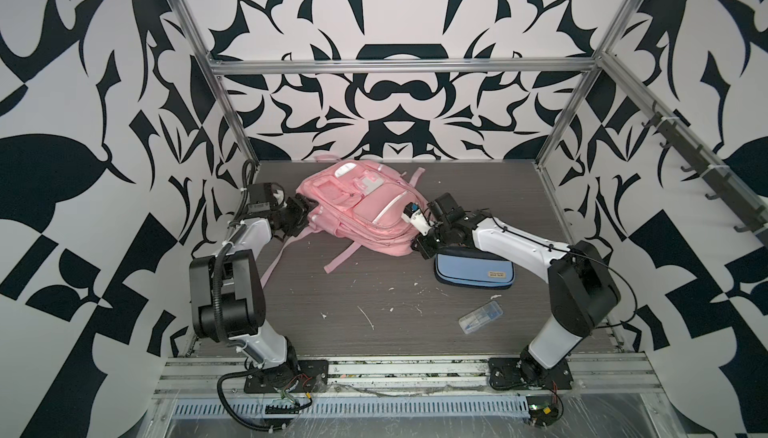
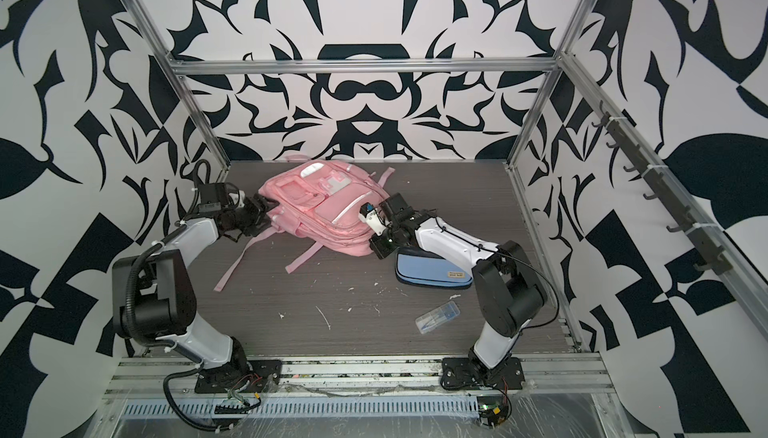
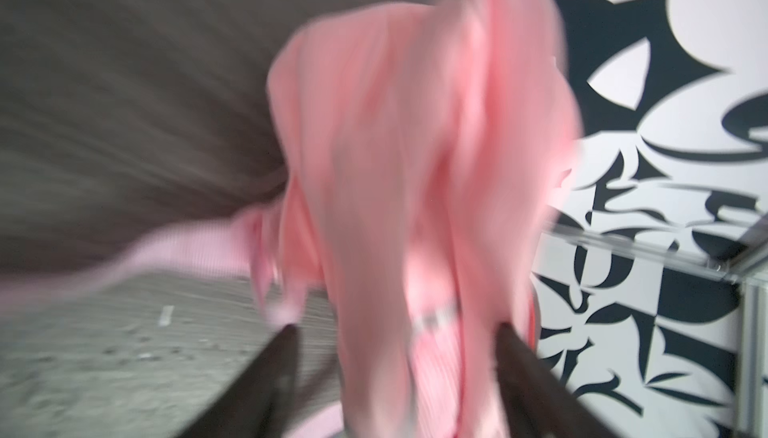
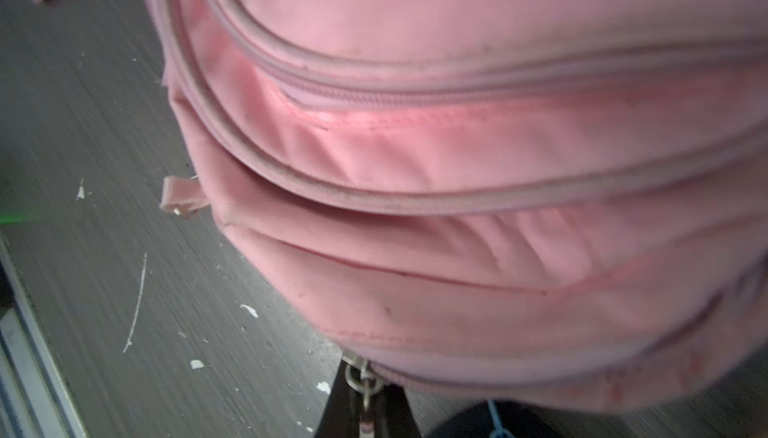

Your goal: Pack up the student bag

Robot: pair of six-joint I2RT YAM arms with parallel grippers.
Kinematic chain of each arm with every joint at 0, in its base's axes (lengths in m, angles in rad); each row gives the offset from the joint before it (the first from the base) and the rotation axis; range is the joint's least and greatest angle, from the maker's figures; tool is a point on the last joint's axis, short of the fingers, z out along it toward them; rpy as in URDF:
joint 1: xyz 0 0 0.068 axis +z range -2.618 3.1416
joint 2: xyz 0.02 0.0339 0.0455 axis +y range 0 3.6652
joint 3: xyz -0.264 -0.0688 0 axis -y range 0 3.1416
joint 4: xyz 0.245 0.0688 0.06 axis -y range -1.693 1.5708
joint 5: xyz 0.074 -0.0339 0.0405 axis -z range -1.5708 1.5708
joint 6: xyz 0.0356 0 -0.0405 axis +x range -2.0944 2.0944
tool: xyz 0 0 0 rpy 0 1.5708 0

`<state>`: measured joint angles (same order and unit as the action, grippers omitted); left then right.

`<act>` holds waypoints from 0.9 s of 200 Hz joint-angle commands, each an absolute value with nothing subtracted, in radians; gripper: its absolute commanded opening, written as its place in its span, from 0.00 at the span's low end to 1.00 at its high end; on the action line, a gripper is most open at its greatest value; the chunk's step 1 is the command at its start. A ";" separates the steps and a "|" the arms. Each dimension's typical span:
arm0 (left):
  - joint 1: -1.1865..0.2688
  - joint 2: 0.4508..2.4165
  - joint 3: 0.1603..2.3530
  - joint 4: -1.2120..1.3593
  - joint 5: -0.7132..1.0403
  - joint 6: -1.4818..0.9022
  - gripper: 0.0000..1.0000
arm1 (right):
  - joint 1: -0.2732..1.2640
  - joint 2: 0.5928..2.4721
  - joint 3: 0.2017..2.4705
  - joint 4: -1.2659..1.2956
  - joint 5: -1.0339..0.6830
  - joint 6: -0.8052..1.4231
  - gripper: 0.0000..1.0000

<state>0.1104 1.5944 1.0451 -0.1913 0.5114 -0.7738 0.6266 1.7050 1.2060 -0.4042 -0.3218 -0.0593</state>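
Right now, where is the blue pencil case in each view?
A top view: pencil case right of centre, just right of the student bag.
A top view: likewise.
Left wrist: not in it.
Right wrist: dark shape at the edge, maybe it.
Shared landmark: the pink student bag.

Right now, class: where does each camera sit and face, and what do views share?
Both top views: high in front, looking down at the table; left arm, right arm show.
Left wrist: beside the student bag, facing it; open left hand shows.
Right wrist: facing the bag's zips; right hand shut on a zip pull.
All share the bag.
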 commanded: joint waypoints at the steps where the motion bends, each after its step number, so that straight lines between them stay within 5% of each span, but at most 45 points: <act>1: 0.072 1.473 1.008 -0.394 0.439 -0.711 0.99 | 0.663 1.736 1.298 -0.340 -0.344 0.036 0.00; 60: -0.085 1.177 0.702 -0.291 0.557 -0.928 0.97 | 0.699 1.828 1.395 -0.302 -0.407 0.121 0.00; 134: -0.335 1.554 0.689 0.316 0.496 -1.252 0.93 | 0.772 1.829 1.366 -0.284 -0.434 0.137 0.00; 142: -0.340 1.594 0.707 0.332 0.503 -1.256 0.87 | 0.777 1.823 1.355 -0.275 -0.431 0.150 0.00; 158: -0.353 1.646 0.705 0.423 0.504 -1.297 0.45 | 0.781 1.805 1.321 -0.250 -0.411 0.185 0.00; 180: -0.360 1.659 0.691 0.473 0.499 -1.324 0.25 | 0.780 1.778 1.280 -0.247 -0.353 0.225 0.00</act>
<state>-0.3481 1.6382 0.6823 0.3161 0.5064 -1.2610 0.7685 1.8595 1.3052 -0.3046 -0.3634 0.1711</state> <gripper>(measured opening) 0.327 0.074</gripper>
